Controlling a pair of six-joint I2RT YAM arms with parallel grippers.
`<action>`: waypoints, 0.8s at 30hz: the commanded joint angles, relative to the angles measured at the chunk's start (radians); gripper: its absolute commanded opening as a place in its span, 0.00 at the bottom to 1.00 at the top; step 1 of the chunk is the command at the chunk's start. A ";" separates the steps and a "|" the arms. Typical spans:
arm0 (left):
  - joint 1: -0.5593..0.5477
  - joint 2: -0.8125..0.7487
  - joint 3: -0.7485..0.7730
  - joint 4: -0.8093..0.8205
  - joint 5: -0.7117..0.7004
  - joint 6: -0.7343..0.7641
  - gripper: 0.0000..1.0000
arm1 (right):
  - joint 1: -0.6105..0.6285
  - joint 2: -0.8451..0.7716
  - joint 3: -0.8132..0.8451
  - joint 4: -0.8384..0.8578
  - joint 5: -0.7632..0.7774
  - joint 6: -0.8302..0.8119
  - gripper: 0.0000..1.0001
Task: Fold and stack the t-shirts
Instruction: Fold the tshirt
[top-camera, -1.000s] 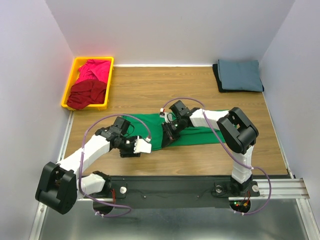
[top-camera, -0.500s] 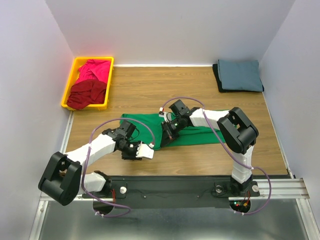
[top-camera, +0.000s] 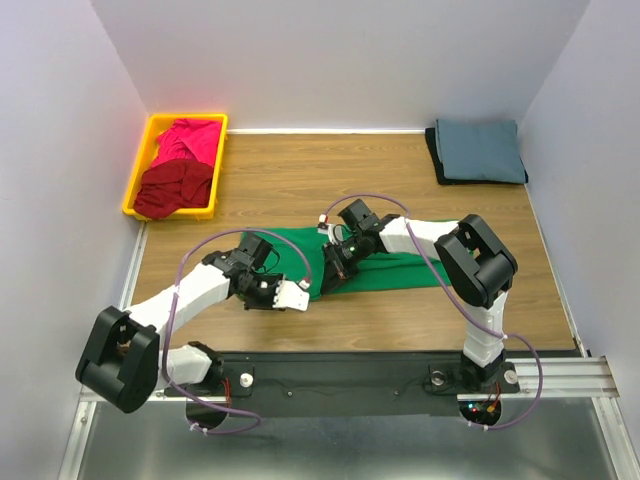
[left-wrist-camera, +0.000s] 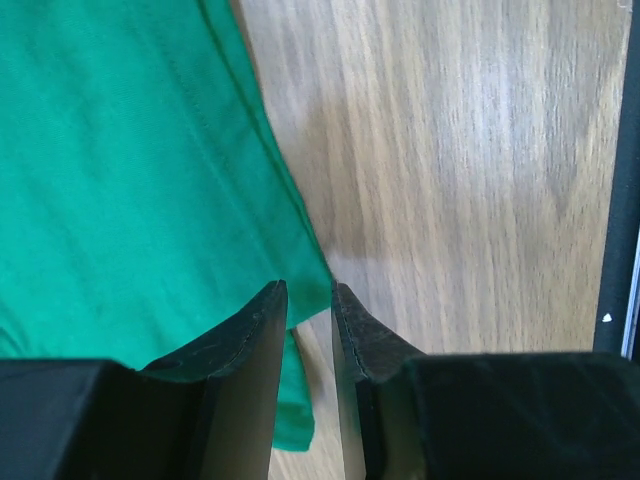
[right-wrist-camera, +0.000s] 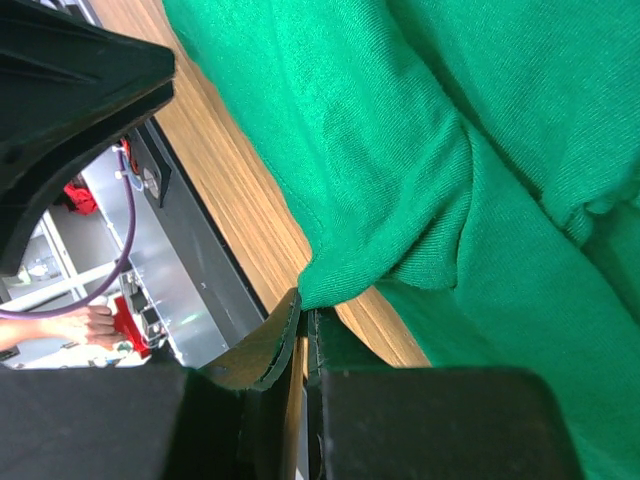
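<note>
Tabletop view from above: the green t-shirt (top-camera: 375, 262) lies spread across the middle of the wooden table (top-camera: 300, 180), with both arms reaching over its left part. The left gripper (top-camera: 297, 296) sits low at the shirt's near-left edge, and the right gripper (top-camera: 328, 280) is just beside it on the cloth. At the far left stands a yellow bin (top-camera: 134, 182) holding the magenta t-shirt (top-camera: 192, 140), with the dark red t-shirt (top-camera: 175, 188) in front of it. In the far right corner the blue-grey t-shirt (top-camera: 480, 150) lies folded on top of the black t-shirt (top-camera: 433, 152), of which only a rim shows.

Left wrist view: the left gripper (left-wrist-camera: 308, 292) has its two dark fingers (left-wrist-camera: 245, 340) drawn close, with a narrow gap between them. The hemmed edge of the green t-shirt (left-wrist-camera: 130, 180) runs into that gap. I cannot tell whether the jaws pinch the hem or only straddle it. Bare wood fills the right side.

Right wrist view: the right gripper (right-wrist-camera: 303, 305) has its jaws pressed together on a small gathered fold of the green t-shirt (right-wrist-camera: 400, 150). The cloth bunches to a point at the fingertips, above the table's near edge.
</note>
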 joint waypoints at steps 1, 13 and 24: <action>-0.005 0.040 -0.001 0.013 0.017 0.010 0.36 | 0.007 -0.051 0.024 0.031 -0.023 -0.002 0.05; -0.003 0.160 -0.034 0.027 -0.035 0.027 0.25 | 0.007 -0.074 0.021 0.030 -0.029 -0.003 0.05; 0.028 0.070 0.271 -0.186 0.027 0.003 0.00 | -0.007 -0.108 0.087 0.027 -0.072 0.016 0.04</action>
